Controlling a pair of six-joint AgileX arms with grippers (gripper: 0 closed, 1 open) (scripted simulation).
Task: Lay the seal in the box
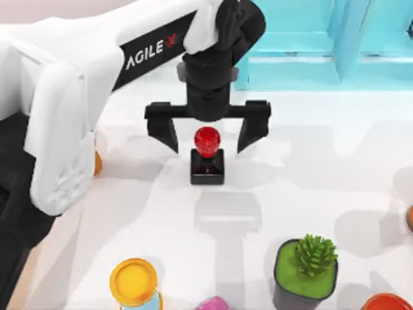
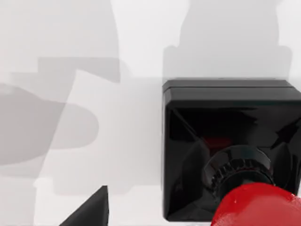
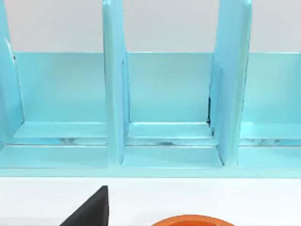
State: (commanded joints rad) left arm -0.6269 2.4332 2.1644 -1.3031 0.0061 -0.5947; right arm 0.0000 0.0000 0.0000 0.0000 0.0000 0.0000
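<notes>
Small stamp seal (image 1: 207,157) with a glossy round red knob on a black ribbed collar and a shiny black square block base, standing upright on the white table near its middle, knob up, its shadow just beyond it

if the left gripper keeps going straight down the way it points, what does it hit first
Most likely the seal: the left gripper hangs open right over it, one finger on each side of the red knob. Going down, the fingers would probably pass the knob and straddle the black base, though depth is unclear.
</notes>
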